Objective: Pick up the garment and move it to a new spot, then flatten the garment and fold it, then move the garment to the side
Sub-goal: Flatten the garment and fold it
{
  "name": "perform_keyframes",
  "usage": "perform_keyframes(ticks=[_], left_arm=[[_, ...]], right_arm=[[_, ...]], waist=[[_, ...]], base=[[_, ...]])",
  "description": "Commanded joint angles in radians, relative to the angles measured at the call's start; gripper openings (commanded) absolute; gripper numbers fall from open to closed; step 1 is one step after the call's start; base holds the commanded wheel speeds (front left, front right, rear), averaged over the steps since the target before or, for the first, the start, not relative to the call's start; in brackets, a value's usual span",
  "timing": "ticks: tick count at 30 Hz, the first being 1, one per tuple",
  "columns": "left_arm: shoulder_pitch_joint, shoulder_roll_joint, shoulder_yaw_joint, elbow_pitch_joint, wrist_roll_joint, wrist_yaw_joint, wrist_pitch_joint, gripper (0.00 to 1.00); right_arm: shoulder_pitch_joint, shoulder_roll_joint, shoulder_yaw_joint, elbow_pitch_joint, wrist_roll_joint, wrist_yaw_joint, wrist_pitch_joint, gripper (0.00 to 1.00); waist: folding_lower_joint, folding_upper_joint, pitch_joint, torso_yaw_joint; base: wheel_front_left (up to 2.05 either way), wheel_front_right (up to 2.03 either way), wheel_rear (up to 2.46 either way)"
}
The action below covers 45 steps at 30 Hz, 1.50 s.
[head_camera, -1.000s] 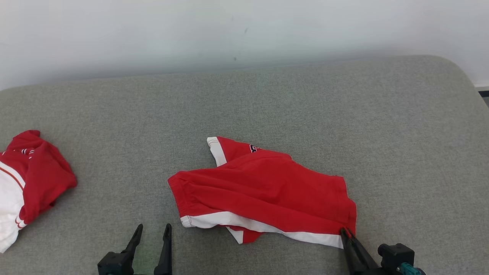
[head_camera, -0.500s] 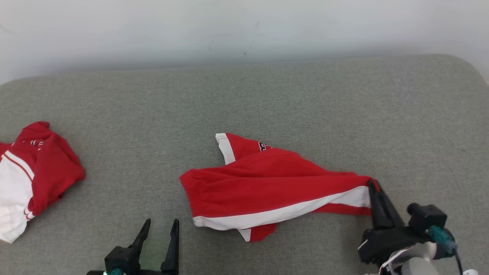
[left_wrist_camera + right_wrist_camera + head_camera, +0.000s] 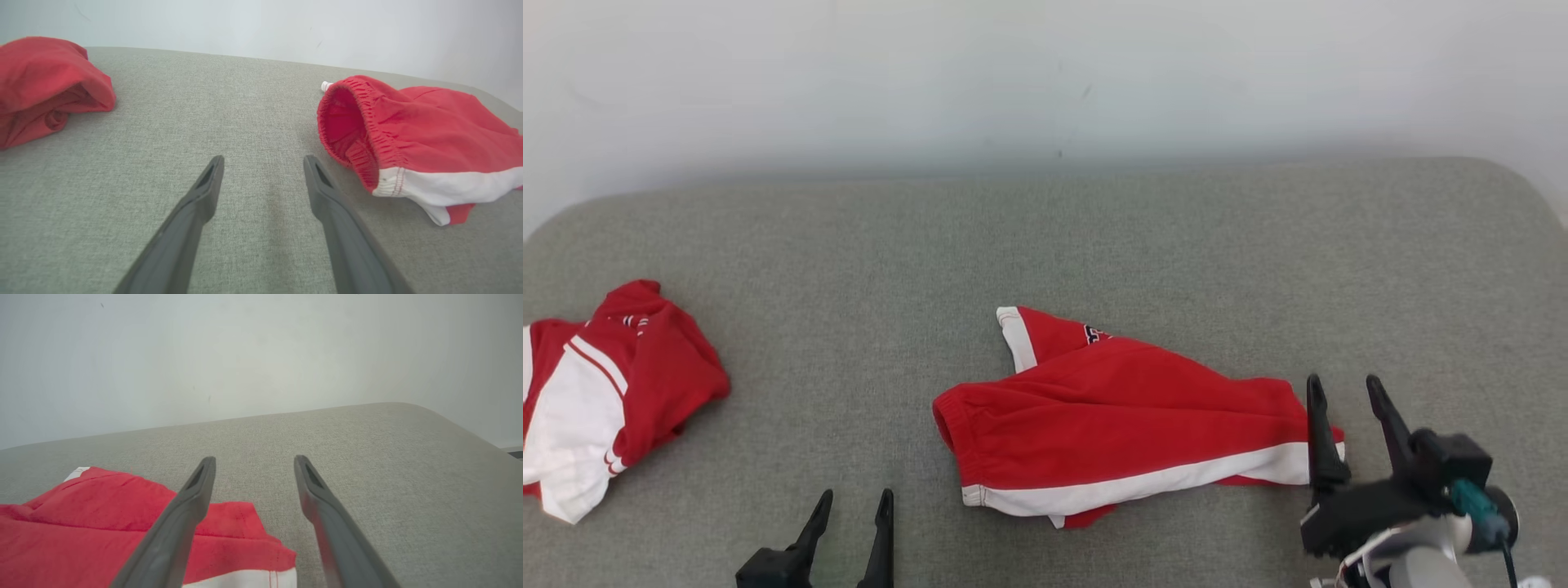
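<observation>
**A:** Which way does the garment lie?

**B:** The red garment (image 3: 1127, 425), a pair of shorts with a white side stripe, lies about midway across the grey fabric surface (image 3: 1045, 245), toward its near edge. Its long axis runs left to right. The elastic waistband (image 3: 949, 418) gapes open at the left end and the leg hems finish at the right. One leg pokes out toward the far side, showing a white hem band.

**A:** And the fingers?

**B:** The right fingers (image 3: 1319, 433) stand spread wide at the hem end, gripping nothing. The right wrist view shows the hem corner low between them, with grey fabric beyond. The finger closer to the shorts crosses over the hem corner, and I cannot tell whether it touches the cloth. The left fingers (image 3: 880, 531) are also spread wide at the near edge, left of the waistband and clear of it, with only grey fabric between them.

**A:** Any writing?

**B:** There is a small dark print (image 3: 1094, 333) on the far leg, partly tucked under a fold and too small to read. A second red-and-white garment (image 3: 621, 400) lies crumpled at the left, well apart.
</observation>
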Motion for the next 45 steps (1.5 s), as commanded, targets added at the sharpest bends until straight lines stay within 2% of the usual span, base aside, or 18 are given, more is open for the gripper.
perform_keyframes(ticks=[1, 9, 12, 22, 33, 39, 45], left_arm=[[0.017, -0.001, 0.006, -0.006, 0.01, 0.002, -0.003, 1.0], [0.068, -0.001, 0.046, -0.067, 0.041, 0.011, -0.003, 1.0], [0.085, -0.001, 0.052, -0.084, 0.063, 0.029, -0.003, 1.0], [0.12, -0.001, 0.061, -0.121, 0.095, 0.05, -0.003, 1.0], [0.129, -0.001, 0.064, -0.14, 0.118, 0.048, -0.003, 1.0], [0.125, -0.001, 0.048, -0.14, 0.097, 0.043, -0.003, 1.0], [0.092, -0.001, -0.028, -0.121, 0.002, 0.016, -0.003, 1.0]], right_arm=[[0.032, 0.008, 0.004, -0.015, -0.011, -0.002, 0.0, 1.0], [0.162, 0.023, 0.017, -0.084, -0.045, -0.002, 0.0, 1.0], [0.19, 0.025, 0.031, -0.091, -0.056, -0.002, 0.0, 1.0], [0.22, 0.027, 0.06, -0.134, -0.071, -0.002, 0.0, 1.0], [0.218, 0.027, 0.093, -0.14, -0.049, -0.002, 0.0, 1.0], [0.21, 0.027, 0.093, -0.133, -0.042, -0.002, 0.0, 1.0], [0.2, 0.027, 0.095, -0.131, -0.048, -0.002, 0.0, 1.0]], waist=[[0.0, 0.0, -0.025, -0.009], [0.0, 0.0, -0.064, -0.034], [0.0, 0.0, -0.069, -0.039], [0.0, 0.0, -0.092, -0.031], [0.0, 0.0, -0.087, -0.004], [0.0, 0.0, -0.069, -0.007], [0.0, 0.0, -0.028, -0.01]], base=[[0.0, 0.0, 0.0], [0.0, 0.0, 0.0], [0.0, 0.0, 0.0], [0.0, 0.0, 0.0], [0.0, 0.0, 0.0], [0.0, 0.0, 0.0], [0.0, 0.0, 0.0]])
